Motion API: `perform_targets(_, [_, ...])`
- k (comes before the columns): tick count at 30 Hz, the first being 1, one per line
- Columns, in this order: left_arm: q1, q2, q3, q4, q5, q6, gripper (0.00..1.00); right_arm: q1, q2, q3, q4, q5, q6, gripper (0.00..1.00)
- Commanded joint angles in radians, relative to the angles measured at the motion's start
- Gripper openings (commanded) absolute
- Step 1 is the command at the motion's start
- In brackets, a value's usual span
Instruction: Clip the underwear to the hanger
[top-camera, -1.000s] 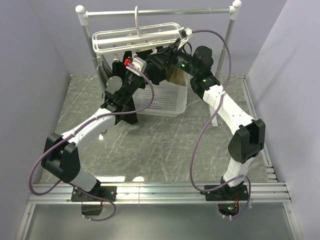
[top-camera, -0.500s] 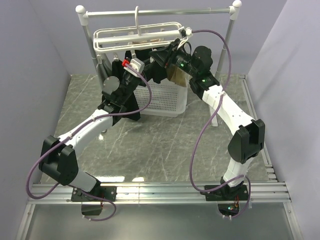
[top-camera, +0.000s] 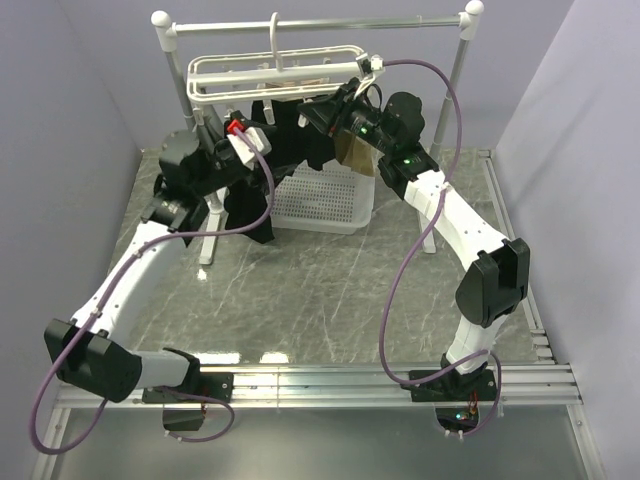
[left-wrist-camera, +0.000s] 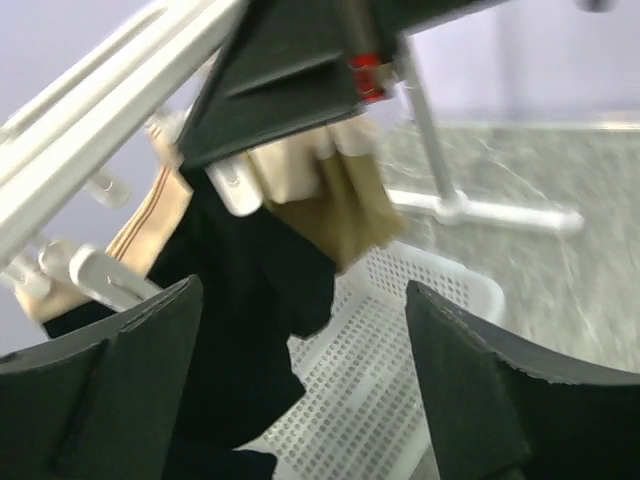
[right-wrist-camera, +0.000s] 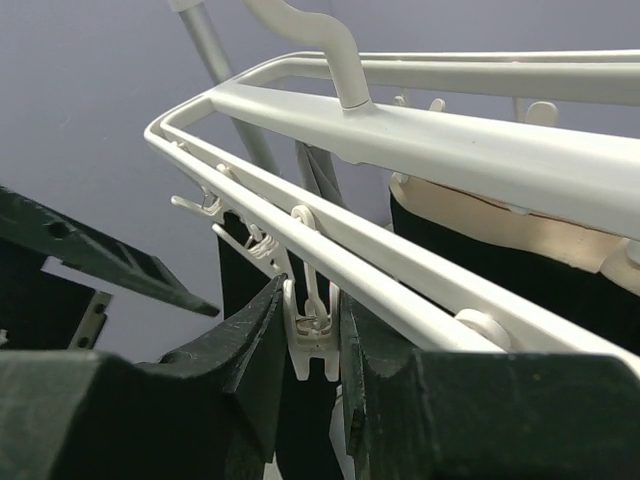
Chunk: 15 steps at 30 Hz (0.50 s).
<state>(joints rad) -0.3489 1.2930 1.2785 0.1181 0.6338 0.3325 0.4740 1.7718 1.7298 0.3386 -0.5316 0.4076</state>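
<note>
The white hanger (top-camera: 270, 72) hangs by its hook from the rail, and its bars (right-wrist-camera: 450, 130) fill the right wrist view. My right gripper (right-wrist-camera: 312, 300) is shut on one dangling clip peg (right-wrist-camera: 312, 345), squeezing it from both sides. The black underwear (left-wrist-camera: 240, 320) hangs from the hanger, with part of it (right-wrist-camera: 310, 440) directly under that peg. My left gripper (left-wrist-camera: 300, 300) stands wide open a little in front of the underwear, with nothing between its fingers (left-wrist-camera: 110, 390).
A white perforated basket (top-camera: 325, 200) sits on the table under the hanger. A tan garment (left-wrist-camera: 340, 200) is clipped beside the underwear. The grey rail stand (top-camera: 180, 90) with white knobs carries the hanger, and one of its feet (left-wrist-camera: 500, 212) lies on the table.
My left gripper has opened wide, let go of the underwear and drawn back to the left. The right gripper has closed on the clip peg and holds there.
</note>
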Motion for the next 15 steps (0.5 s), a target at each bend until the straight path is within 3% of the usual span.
perform_targets(1, [0.011, 0.009, 0.137, -0.457, 0.234, 0.283, 0.9, 0.003, 0.006, 0.054, -0.004, -0.031, 0.023, 0.0])
perform_targets(3, [0.011, 0.031, 0.226, -0.602, 0.254, 0.391, 0.91, 0.002, 0.011, 0.06, -0.004, -0.045, 0.03, 0.0])
perform_targets(4, [0.011, 0.054, 0.254, -0.752, 0.253, 0.445, 0.92, 0.0, 0.015, 0.062, -0.004, -0.05, 0.03, 0.0])
perform_targets(8, [0.011, 0.094, 0.372, -1.051, 0.201, 0.797, 0.99, 0.0, 0.021, 0.071, -0.021, -0.056, 0.01, 0.0])
perform_targets(15, [0.011, -0.003, 0.237, -1.103, 0.058, 1.147, 0.99, -0.015, 0.066, 0.126, -0.055, -0.033, -0.073, 0.0])
